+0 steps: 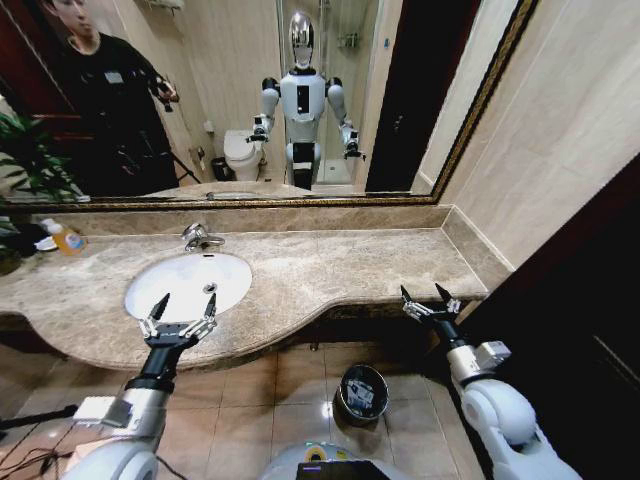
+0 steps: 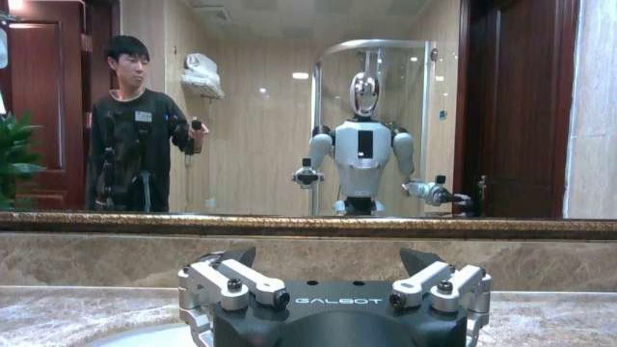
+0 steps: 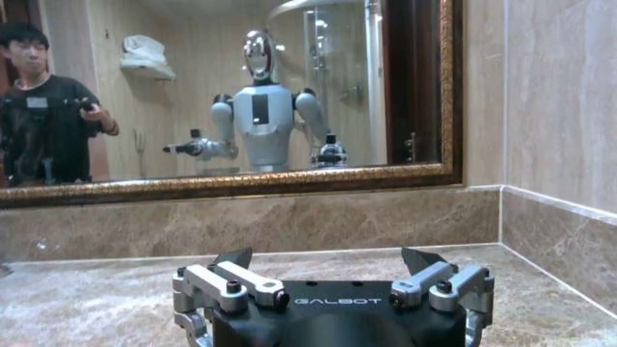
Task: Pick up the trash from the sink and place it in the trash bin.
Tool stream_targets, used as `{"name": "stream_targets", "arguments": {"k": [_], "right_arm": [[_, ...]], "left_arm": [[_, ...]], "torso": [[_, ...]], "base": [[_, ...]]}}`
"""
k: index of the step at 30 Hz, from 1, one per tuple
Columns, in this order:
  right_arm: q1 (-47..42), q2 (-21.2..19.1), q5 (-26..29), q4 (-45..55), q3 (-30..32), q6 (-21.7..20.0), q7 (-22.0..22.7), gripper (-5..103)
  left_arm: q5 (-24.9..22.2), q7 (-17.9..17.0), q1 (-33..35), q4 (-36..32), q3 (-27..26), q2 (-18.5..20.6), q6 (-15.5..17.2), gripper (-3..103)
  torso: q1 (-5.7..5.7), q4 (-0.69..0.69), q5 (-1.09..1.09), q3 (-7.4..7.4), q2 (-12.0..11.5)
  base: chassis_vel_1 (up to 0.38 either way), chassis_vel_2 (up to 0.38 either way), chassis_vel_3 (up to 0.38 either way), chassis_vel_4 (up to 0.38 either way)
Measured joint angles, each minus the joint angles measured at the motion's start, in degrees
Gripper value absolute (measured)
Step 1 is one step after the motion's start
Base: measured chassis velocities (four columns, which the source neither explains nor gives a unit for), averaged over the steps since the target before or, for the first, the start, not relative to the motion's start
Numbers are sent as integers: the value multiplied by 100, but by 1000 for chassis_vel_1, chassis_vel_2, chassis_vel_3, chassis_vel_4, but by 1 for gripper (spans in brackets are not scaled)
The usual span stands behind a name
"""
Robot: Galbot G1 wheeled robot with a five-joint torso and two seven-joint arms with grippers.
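Beige marble tabletop (image 1: 330, 270) is running under a wide mirror (image 1: 300, 100), carrying the white sink (image 1: 188, 283). No trash is showing in the basin, which is looking bare. The bin (image 1: 362, 392) is sitting on the floor, below and between the two tools, with something pale lying inside. The left tool (image 1: 178, 318) is hovering wide over the sink's near rim, holding nothing. The right tool (image 1: 430, 300) is hanging wide at the tabletop's far end, also holding nothing. Judging by this, the picking step is either finishing or needing a fresh look into the basin before any reach.
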Motion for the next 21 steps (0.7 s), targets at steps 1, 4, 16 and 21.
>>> {"name": "stream_targets", "arguments": {"k": [1,4,16,21], "right_arm": [[-18,30,-18,33,-23,0,11,100],[-28,69,-67,59,-45,0,18,100],[-9,66,-243,55,-10,-139,-7,100],[-8,66,-246,55,-10,-143,-7,100]], "left_arm": [[0,0,0,0,0,0,0,100],[0,0,0,0,0,0,0,100],[0,0,0,0,0,0,0,100],[0,0,0,0,0,0,0,100]], "torso": [[0,0,0,0,0],[0,0,0,0,0],[0,0,0,0,0],[0,0,0,0,0]], "base": [[0,0,0,0],[0,0,0,0],[0,0,0,0],[0,0,0,0]]}}
